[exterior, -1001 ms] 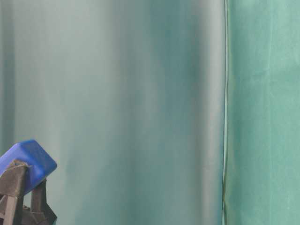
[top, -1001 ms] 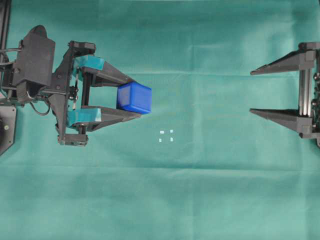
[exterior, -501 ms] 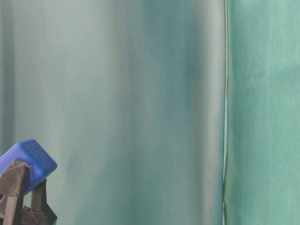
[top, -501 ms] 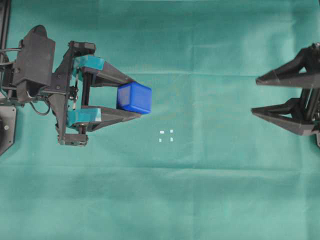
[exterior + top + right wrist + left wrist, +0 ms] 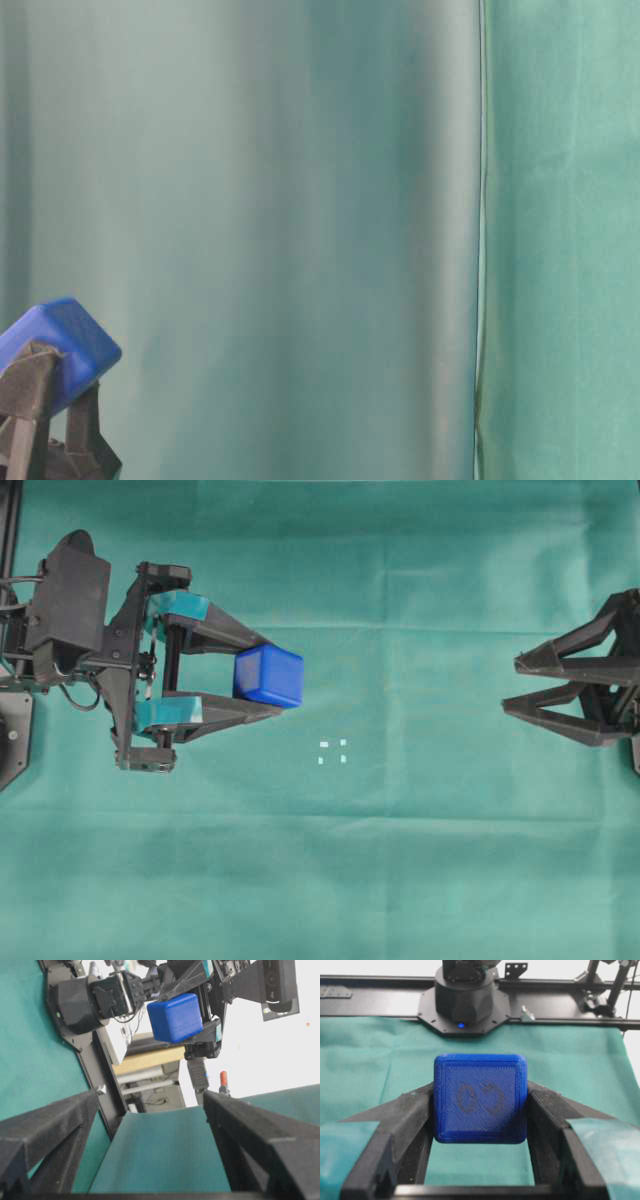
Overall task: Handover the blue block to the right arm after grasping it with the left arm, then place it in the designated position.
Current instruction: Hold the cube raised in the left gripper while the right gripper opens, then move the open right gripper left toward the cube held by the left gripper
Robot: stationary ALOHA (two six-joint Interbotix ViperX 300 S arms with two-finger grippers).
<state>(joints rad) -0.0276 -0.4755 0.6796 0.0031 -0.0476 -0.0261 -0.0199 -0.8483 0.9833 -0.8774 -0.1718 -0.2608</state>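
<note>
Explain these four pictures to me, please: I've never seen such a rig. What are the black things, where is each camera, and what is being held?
You see two black robot arms over a green cloth. Each ends in a two-fingered tool. One picture looks straight down. One sits at table level and catches only the block and the fingertips gripping it. The other two come from cameras mounted on each wrist, looking out between the fingers. The left tool, with teal tape bands, is shut on a blue block and holds it clear of the cloth. The right tool, plain black, is open and holds nothing; its camera sees the block ahead. On the cloth lie four small white marks, a square where the block should go.
</note>
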